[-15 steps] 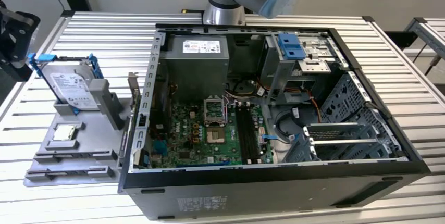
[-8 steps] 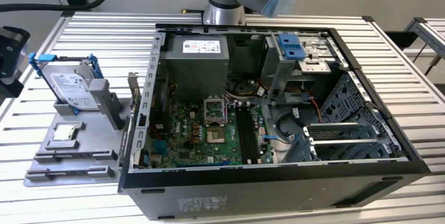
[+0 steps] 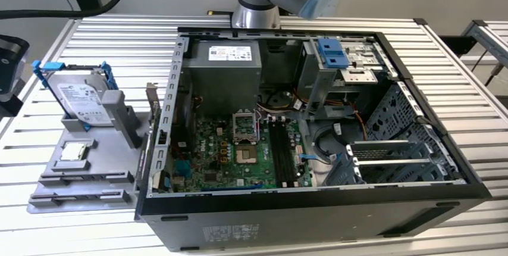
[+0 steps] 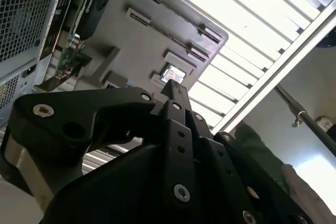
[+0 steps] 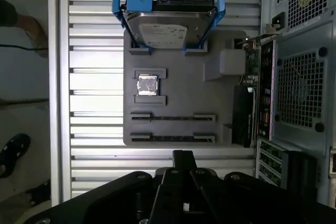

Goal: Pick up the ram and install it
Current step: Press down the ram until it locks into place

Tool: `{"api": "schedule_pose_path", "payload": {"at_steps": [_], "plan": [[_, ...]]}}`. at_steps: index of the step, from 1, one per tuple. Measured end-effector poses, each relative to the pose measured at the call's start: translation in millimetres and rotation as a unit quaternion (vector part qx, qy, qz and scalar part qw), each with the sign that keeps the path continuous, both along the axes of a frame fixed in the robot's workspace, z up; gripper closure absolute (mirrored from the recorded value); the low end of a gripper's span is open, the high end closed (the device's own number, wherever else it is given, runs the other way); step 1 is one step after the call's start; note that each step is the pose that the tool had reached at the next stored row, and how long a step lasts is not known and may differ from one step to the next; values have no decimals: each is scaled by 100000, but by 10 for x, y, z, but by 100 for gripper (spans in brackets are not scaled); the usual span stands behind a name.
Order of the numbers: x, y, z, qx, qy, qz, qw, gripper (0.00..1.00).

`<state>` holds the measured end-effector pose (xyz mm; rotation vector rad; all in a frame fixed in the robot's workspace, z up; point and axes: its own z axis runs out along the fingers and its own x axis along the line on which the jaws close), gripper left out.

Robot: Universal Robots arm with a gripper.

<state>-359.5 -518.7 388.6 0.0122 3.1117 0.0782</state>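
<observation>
My gripper [image 5: 182,156] hovers over the slatted table just off the edge of a grey fixture tray [image 5: 178,51]. Its black fingers are pressed together and nothing shows between them. The second wrist view has the same shut tips [image 4: 176,88] pointing toward the tray [image 4: 131,40]. Two long holders [image 5: 173,117] on the tray show thin dark lines; I cannot tell whether a ram stands in them. In the open computer case [image 3: 317,208], long dark memory slots [image 3: 280,149] run beside the processor socket [image 3: 244,152] on the green motherboard.
The tray [image 3: 56,172] lies at the exterior view's left of the case. On it are a hard drive in a blue bracket [image 5: 164,27] and a processor chip [image 5: 147,85]. Cables, a drive cage [image 3: 334,53] and a power supply [image 3: 226,59] crowd the case. A person's shoe [image 5: 13,150] shows beyond the table edge.
</observation>
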Motion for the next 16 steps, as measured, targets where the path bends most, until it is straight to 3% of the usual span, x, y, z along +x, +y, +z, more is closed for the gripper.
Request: {"api": "schedule_pose_path", "payload": {"at_steps": [10, 13, 16], "plan": [[-5, 0, 0, -1, 2, 47, 100000, 100], [-7, 1, 1, -5, 6, 1890, 99982, 100], [-6, 0, 0, 2, -1, 4591, 99895, 100]]}}
